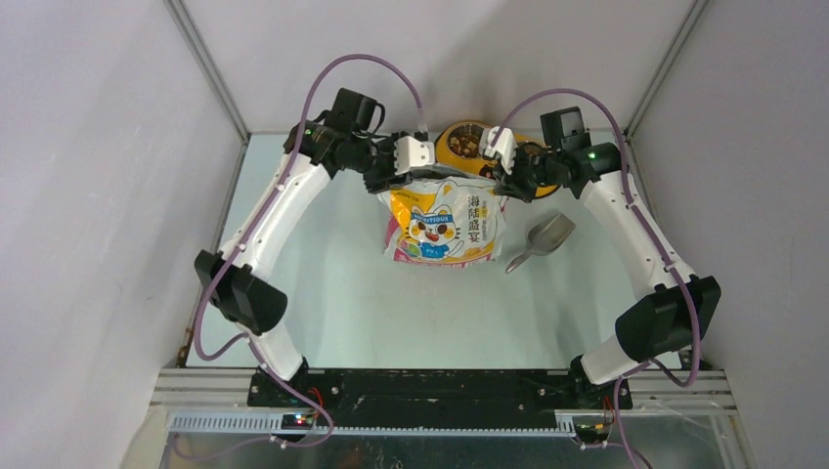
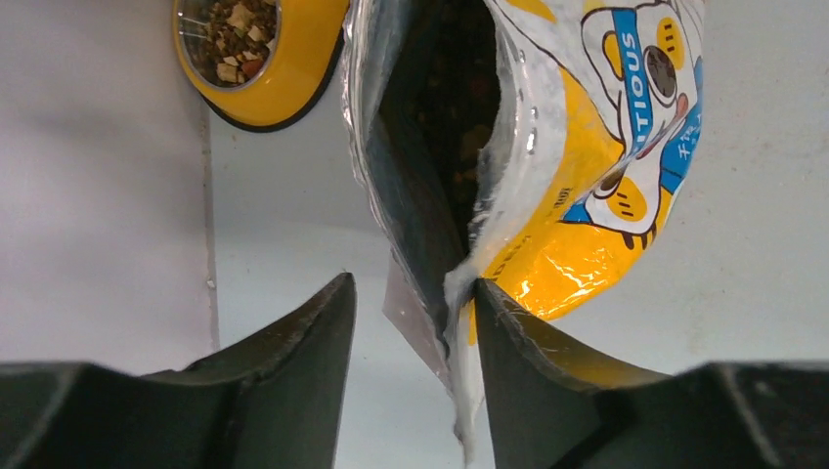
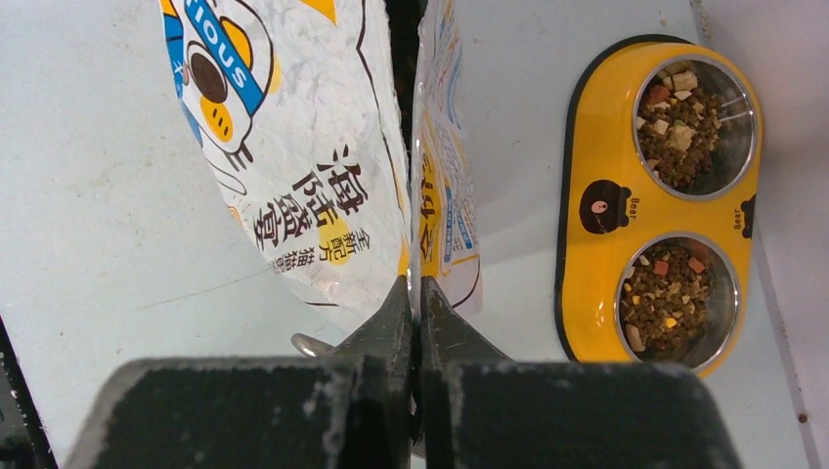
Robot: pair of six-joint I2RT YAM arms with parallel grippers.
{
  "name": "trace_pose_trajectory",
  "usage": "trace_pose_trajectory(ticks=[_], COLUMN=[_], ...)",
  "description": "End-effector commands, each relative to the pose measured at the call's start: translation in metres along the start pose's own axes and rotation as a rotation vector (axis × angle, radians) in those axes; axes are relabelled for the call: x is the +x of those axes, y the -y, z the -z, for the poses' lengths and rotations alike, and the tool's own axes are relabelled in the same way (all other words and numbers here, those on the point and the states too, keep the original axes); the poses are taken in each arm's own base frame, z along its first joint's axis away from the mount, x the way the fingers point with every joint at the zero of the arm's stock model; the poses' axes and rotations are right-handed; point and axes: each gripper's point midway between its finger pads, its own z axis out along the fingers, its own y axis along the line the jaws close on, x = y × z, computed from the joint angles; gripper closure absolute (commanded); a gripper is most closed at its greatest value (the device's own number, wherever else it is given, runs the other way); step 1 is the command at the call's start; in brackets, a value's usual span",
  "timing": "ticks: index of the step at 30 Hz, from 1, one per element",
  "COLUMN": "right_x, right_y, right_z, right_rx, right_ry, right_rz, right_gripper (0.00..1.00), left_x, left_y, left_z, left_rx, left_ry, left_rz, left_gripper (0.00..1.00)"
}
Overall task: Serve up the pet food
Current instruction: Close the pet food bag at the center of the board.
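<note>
**jaws report: right pair clamping the bag rim, left pair closing around it**

right gripper (image 3: 415, 293) is pressing its jaws together on the thin edge of the bag (image 3: 313, 147), pinching the film at one side of the mouth. left gripper (image 2: 411, 293) is closing its jaws. the opposite edge of the bag is running between them and leaning on one finger, with a clear gap to the other, so no grip is made on that side yet.

judgement: the arms are working at opposite corners of the rim so that the mouth is being pinched shut and the bag steered from both ends. with only one corner pinched, the bag is at risk of sagging or twisting toward the free side. whether its base is touching the table (image 1: 323, 274) cannot be told.

contents: pet food (image 2: 459, 137) is showing as dark kibble inside the open mouth of the bag, in the left wrist view. the yellow feeder (image 3: 591, 283) is sitting just beyond the bag, near the far edge of the table, and both of its steel bowls are carrying a layer of mixed brown and tan kibble. the grey scoop (image 1: 543, 237) is lying to the right of the bag, apart from it, with nothing showing in it from above.

judgement: with both bowls holding food, serving is looking largely done, and the bag is being handled rather than poured.
</note>
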Motion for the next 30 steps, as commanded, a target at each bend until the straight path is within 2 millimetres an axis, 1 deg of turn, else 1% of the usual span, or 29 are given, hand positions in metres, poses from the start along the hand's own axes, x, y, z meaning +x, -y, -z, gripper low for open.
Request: trace_pose_trajectory(ticks=[1, 3, 4, 7, 8, 10, 11, 12, 13, 14, 15, 16, 17, 18, 19, 20, 23, 27, 30], right_x=[-0.027, -0.029, -0.031, -0.033, -0.034, -0.035, -0.036, -0.036, -0.037, -0.040, -0.041, -0.043, -0.043, -0.044, -0.041, -0.044, -0.041, -0.040, -0.032], right_y=[0.019, 0.021, 0.023, 0.027, 0.029, 0.031, 0.032, 0.032, 0.031, 0.030, 0.028, 0.025, 0.020, 0.017, 0.011, 0.009, 0.000, 0.000, -0.001], right_z=[0.025, 0.027, 0.029, 0.034, 0.035, 0.036, 0.037, 0.037, 0.038, 0.038, 0.039, 0.038, 0.038, 0.035, 0.033, 0.028, 0.015, 0.003, -0.005], right_rx=[0.086, 0.088, 0.091, 0.094, 0.096, 0.097, 0.099, 0.098, 0.097, 0.092, 0.091, 0.086, 0.082, 0.083, 0.080, 0.087, 0.075, 0.082, 0.089], right_ry=[0.070, 0.078, 0.083, 0.100, 0.103, 0.105, 0.107, 0.109, 0.113, 0.120, 0.124, 0.126, 0.124, 0.115, 0.105, 0.097, 0.063, 0.042, 0.011], right_rz=[0.046, 0.039, 0.037, 0.016, 0.010, 0.004, 0.005, 0.004, 0.004, 0.009, 0.016, 0.042, 0.060, 0.102, 0.120, 0.168, 0.219, 0.238, 0.253], right_gripper=[1.00, 1.00, 1.00, 1.00, 1.00, 1.00, 1.00, 0.98, 0.90, 0.79, 0.73, 0.64, 0.60, 0.54, 0.52, 0.49, 0.47, 0.45, 0.46], left_x=[-0.001, 0.001, 0.003, 0.005, 0.007, 0.008, 0.008, 0.009, 0.009, 0.010, 0.011, 0.012, 0.014, 0.016, 0.016, 0.016, 0.012, 0.010, 0.015], left_y=[0.004, 0.012, 0.017, 0.027, 0.030, 0.030, 0.029, 0.029, 0.029, 0.029, 0.030, 0.031, 0.033, 0.035, 0.034, 0.034, 0.032, 0.033, 0.038], left_z=[-0.004, -0.007, -0.009, -0.010, -0.011, -0.012, -0.012, -0.012, -0.012, -0.012, -0.011, -0.011, -0.011, -0.011, -0.010, -0.009, -0.006, -0.002, -0.001], left_rx=[0.039, 0.070, 0.087, 0.115, 0.123, 0.114, 0.109, 0.109, 0.108, 0.108, 0.111, 0.113, 0.121, 0.127, 0.126, 0.125, 0.116, 0.129, 0.150], left_ry=[-0.026, -0.034, -0.040, -0.047, -0.053, -0.055, -0.055, -0.059, -0.059, -0.063, -0.067, -0.071, -0.079, -0.086, -0.088, -0.086, -0.067, -0.054, -0.068], left_rz=[0.005, -0.007, -0.017, -0.029, -0.034, -0.033, -0.035, -0.034, -0.033, -0.032, -0.030, -0.029, -0.026, -0.023, -0.023, -0.021, -0.008, -0.005, -0.012], left_gripper=[0.47, 0.53, 0.58, 0.64, 0.74, 0.96, 0.98, 1.00, 1.00, 1.00, 1.00, 1.00, 1.00, 1.00, 1.00, 1.00, 1.00, 1.00, 1.00])
